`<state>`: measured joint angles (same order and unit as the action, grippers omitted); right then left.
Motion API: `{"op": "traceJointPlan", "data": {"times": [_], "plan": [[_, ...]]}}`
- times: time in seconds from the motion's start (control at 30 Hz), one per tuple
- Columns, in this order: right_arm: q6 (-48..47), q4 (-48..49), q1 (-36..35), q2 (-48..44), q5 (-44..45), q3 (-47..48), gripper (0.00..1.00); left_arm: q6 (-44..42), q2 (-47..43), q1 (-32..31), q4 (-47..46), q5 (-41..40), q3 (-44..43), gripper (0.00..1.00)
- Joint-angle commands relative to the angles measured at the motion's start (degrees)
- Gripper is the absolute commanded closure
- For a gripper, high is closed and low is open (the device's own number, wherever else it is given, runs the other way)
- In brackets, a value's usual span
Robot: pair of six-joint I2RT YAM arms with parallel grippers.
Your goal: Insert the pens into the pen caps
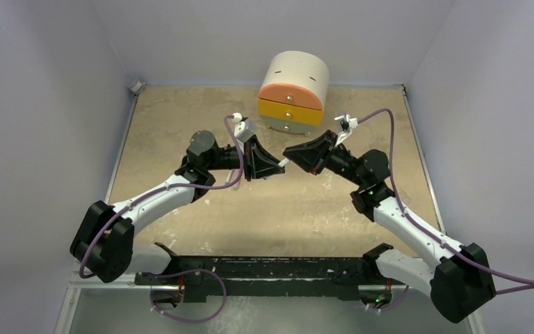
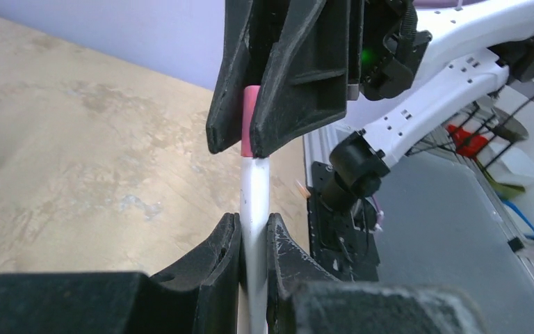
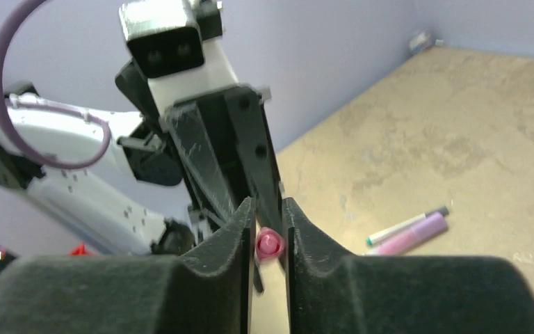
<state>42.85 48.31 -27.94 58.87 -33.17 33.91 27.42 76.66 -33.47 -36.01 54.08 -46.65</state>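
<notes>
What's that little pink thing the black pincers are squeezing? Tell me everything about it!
The pink cap is a short, smooth, plastic-looking tube. The right gripper pinches it from both sides, up above the table. The white pen meets one end, in line with it; how far in it goes is hidden.

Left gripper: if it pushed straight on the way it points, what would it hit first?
The pink cap clamped in the right gripper. The white pen held by the left gripper meets the cap's mouth, and the right gripper itself seems to lie just beyond, head-on.
</notes>
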Motion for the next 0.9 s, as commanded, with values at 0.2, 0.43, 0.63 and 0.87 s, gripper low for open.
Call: {"op": "traceJointPlan", "data": {"times": [0.2, 0.43, 0.63, 0.87], "plan": [[0.3, -5.0, 6.7, 0.1, -2.3, 7.6, 0.45, -5.4, -0.7, 2.6, 4.3, -24.9, 5.7, 1.0], [-9.6, -22.4, 7.2, -5.1, 11.6, 5.9, 0.47, 5.8, 6.4, 1.7, 16.7, -50.7, 4.7, 1.0], [-10.8, -25.0, 7.3, -5.1, 11.2, 3.2, 0.47, 6.8, 16.1, -3.4, 31.3, -71.5, -3.6, 1.0], [-14.0, -29.3, 7.3, -6.2, 11.9, 2.2, 0.47, 8.2, 21.0, -4.2, 35.2, -78.1, -5.1, 1.0]]}}
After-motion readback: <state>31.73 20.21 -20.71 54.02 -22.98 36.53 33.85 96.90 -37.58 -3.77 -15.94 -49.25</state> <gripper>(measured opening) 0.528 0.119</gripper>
